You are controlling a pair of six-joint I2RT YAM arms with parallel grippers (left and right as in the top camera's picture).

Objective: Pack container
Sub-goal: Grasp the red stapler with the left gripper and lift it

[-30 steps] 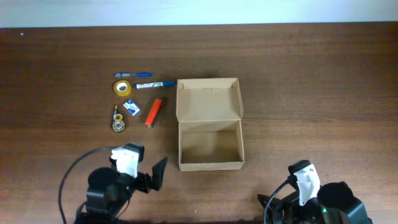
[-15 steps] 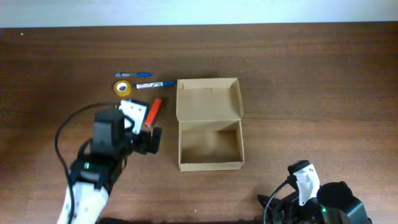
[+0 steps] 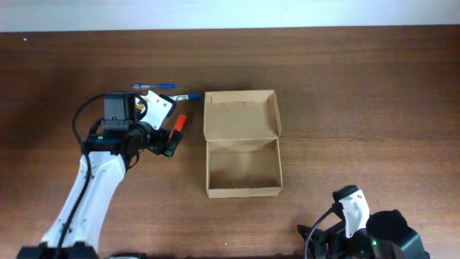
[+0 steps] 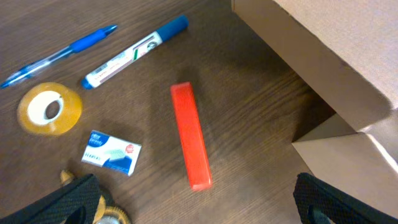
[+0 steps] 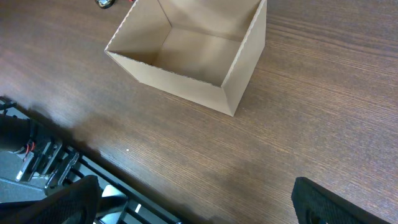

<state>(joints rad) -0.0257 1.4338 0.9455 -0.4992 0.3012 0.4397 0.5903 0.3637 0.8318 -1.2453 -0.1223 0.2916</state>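
Nothing is packed yet: the container (image 3: 242, 167) is empty, the left gripper (image 4: 199, 205) hovers over the red stick (image 4: 190, 143), the right gripper (image 5: 193, 202) is idle, both with jaws spread.

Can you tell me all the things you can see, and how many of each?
brown cardboard box: one, lid open, nothing inside, middle of the table
red-orange plastic stick: one, left of the box
white marker with blue cap: one, beyond the stick
blue ballpoint pen: one, beside the marker
yellow tape roll: one, near the pens
white-and-blue small packet: one, by the tape roll
gold round thing: one, mostly hidden
dark brown wooden table: one, under everything
left gripper: one, black, open, over the stick
right gripper: one, black, open, near the box
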